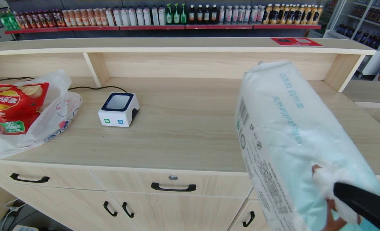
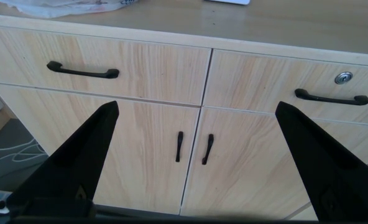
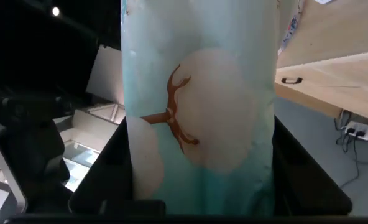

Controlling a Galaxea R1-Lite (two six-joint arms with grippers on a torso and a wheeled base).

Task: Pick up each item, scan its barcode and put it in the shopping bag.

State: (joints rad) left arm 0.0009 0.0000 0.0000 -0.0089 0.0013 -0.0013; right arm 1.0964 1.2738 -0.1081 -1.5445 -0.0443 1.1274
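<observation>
The pale wood-grain laminate counter (image 1: 190, 128) is showing a smooth, matt face. The white box-shaped plastic scanner (image 1: 118, 110) is looking glossy. The thin translucent plastic shopping bag (image 1: 64, 109) is crinkling around a shiny red foil crisp packet (image 1: 14, 107). The large pale blue and white film-wrapped pack (image 1: 292, 128) is looking soft and faintly sheened. The black drawer handles (image 2: 82, 70) are appearing matt, and the small round lock (image 2: 342, 77) is glinting like metal.

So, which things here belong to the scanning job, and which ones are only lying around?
Job:
white package in the right gripper
scanner
shopping bag, with a crisp bag inside

Lying about:
bottles on the back shelf
red card on the upper ledge
</observation>
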